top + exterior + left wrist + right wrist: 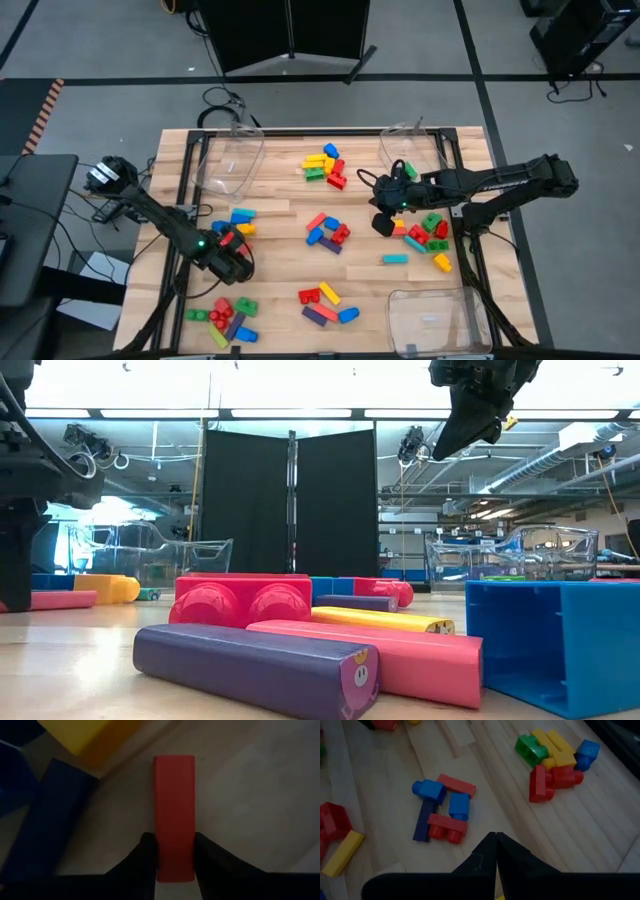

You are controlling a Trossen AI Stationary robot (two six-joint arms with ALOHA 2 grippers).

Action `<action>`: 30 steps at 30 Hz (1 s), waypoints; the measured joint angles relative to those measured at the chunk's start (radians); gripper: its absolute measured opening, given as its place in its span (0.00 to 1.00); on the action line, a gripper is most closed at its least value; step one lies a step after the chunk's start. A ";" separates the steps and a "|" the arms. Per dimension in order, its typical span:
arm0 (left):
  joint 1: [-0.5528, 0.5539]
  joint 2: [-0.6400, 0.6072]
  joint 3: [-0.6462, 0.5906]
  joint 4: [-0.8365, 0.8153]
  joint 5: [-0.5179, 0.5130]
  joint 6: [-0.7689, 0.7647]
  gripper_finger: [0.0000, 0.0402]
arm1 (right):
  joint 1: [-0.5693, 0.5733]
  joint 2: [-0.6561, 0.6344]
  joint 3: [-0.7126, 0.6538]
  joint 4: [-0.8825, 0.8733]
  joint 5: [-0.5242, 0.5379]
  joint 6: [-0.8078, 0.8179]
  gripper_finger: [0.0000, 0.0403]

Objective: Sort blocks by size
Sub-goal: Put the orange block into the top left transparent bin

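Left claw (pixel 174 857) pinching end of long red block (pixel 173 815), lying flat on table (pixel 280 270) near left edge beside blue and yellow blocks. Right claw (pixel 495 851) hovering shut, empty, above right-side blocks (pixel 425 232).

Wooden table (pixel 290 215), pale planks w/ dark frame rails along edges. Blocks (pixel 328 231) lie in loose clusters: one near far edge at centre, one mid-table, one at left by a blue/yellow pair, one at near-left corner, one near centre-front, one at right. Lone teal bar (pixel 395 259) apart from the rest. Clear bins (pixel 230 160) at far-left, far-right, near-right.
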 joint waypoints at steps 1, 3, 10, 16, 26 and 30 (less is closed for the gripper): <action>0.000 0.000 0.000 0.008 0.005 -0.002 0.26 | 0.000 0.000 0.000 0.000 0.000 -0.003 0.06; 0.000 0.000 0.000 0.027 0.016 -0.004 0.26 | 0.000 0.000 0.000 0.000 0.000 -0.015 0.06; -0.001 0.000 0.036 0.071 0.043 -0.028 0.26 | 0.000 0.000 0.000 0.000 0.000 -0.037 0.06; -0.001 0.000 0.090 0.061 0.035 -0.030 0.26 | 0.000 0.000 0.000 0.000 0.000 -0.060 0.06; 0.043 0.000 0.225 -0.092 0.015 -0.026 0.26 | 0.000 0.000 0.000 0.029 0.000 -0.085 0.06; 0.090 -0.001 0.297 -0.220 0.010 0.000 0.26 | 0.000 0.000 0.000 0.047 0.000 -0.086 0.05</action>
